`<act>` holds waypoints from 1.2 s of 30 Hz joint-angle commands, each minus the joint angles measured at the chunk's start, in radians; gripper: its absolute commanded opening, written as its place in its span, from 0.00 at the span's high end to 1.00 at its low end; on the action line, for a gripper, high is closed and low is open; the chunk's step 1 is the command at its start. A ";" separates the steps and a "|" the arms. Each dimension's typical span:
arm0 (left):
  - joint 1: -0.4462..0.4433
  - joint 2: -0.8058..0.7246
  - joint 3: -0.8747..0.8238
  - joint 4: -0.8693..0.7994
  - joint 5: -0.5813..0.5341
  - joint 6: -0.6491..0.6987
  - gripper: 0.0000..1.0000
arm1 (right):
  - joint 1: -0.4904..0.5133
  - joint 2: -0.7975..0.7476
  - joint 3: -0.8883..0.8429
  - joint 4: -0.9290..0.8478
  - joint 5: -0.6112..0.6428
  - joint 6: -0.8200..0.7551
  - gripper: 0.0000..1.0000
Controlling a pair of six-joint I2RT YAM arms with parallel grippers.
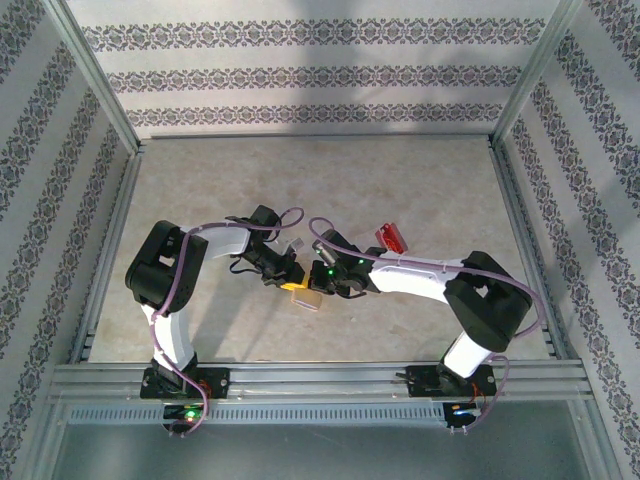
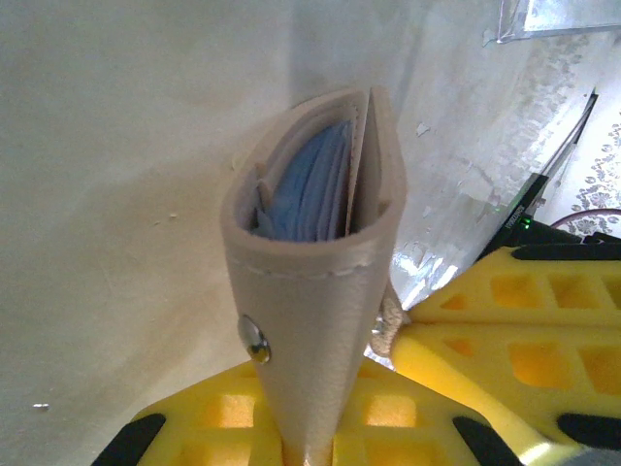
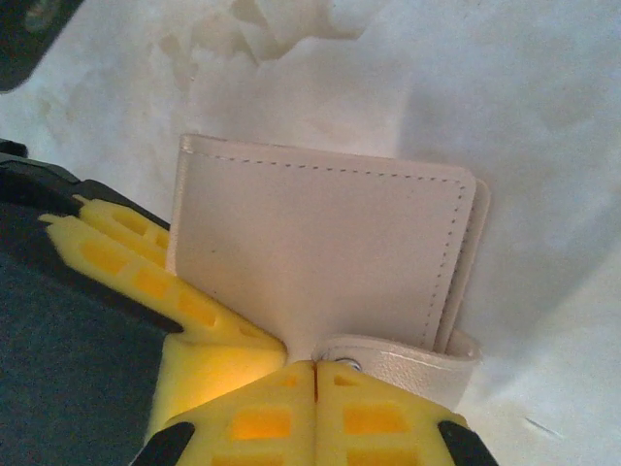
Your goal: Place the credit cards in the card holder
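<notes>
Tan card holder (image 3: 320, 252) is held at the middle of the table (image 1: 420, 190), pinched between the left gripper (image 2: 303, 432) fingers; its snap tab (image 3: 412, 364) is clamped by the tightly closed right gripper (image 3: 315, 374); a red credit card (image 1: 390, 237) is seen lying beside the right arm

Lab rig cell: aluminium frame (image 1: 320, 375), wallpapered walls (image 1: 320, 80)

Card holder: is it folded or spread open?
Folded, not snapped. The card holder curves around its pockets in the left wrist view, and its snap stud is bare.
</notes>
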 commanded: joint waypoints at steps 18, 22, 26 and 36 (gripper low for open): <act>-0.019 0.028 0.002 -0.011 -0.067 0.010 0.93 | -0.001 -0.017 0.012 -0.063 0.015 -0.007 1.00; -0.019 0.027 0.002 -0.012 -0.067 0.010 0.93 | -0.004 0.014 -0.002 -0.008 -0.010 0.004 1.00; -0.019 0.025 0.000 -0.011 -0.067 0.011 0.93 | -0.005 0.045 -0.004 0.045 -0.043 0.017 1.00; -0.019 0.030 0.005 -0.012 -0.067 0.011 0.94 | -0.014 0.062 -0.040 0.066 -0.068 0.045 1.00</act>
